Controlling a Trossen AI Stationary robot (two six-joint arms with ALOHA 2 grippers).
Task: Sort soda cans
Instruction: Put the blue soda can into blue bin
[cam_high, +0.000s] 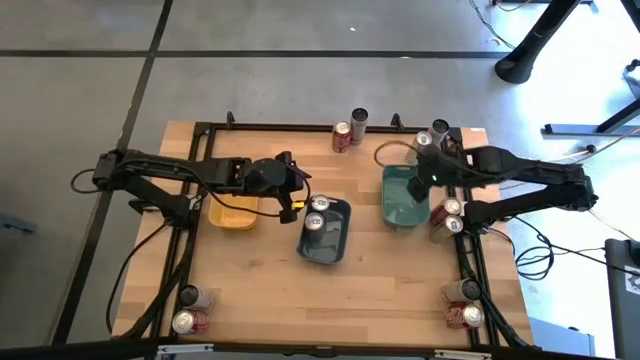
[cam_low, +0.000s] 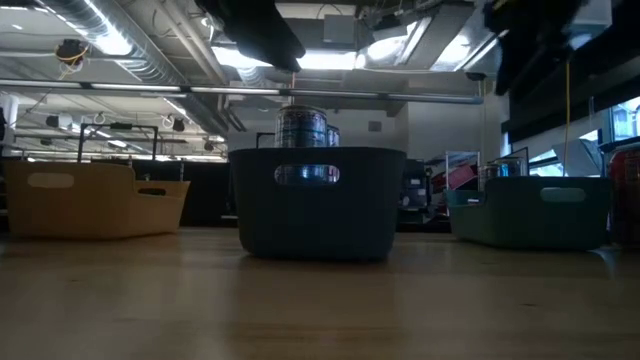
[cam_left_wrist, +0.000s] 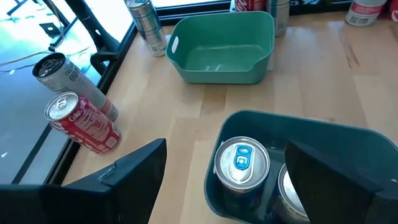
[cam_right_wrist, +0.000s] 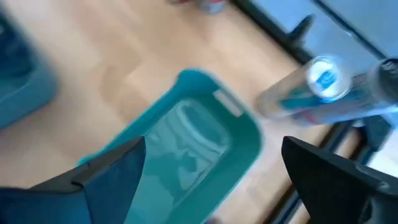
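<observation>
The right gripper (cam_high: 425, 178) is held with its fingers spread wide and empty above the teal tray (cam_high: 403, 213), which is seen to hold no can. The nearest unsorted cans lie just beyond that tray's outer side: two cans (cam_high: 448, 216) stand upright, touching one another, against the table's right edge, and another can (cam_high: 424, 141) stands near the far rail. The pair is much nearer the right arm than the left, so the next pick is judged to fall to it, with a descent along the cans' vertical axis.

The left gripper (cam_high: 296, 200) is also wide apart and holds nothing; it is poised just beside the dark tray (cam_high: 338, 247), in which two silver-topped cans (cam_left_wrist: 241, 163) stand upright. A yellow tray (cam_high: 232, 215) lies under the left arm. More cans are left at the far edge (cam_high: 343, 136) and at both near corners (cam_high: 187, 322).
</observation>
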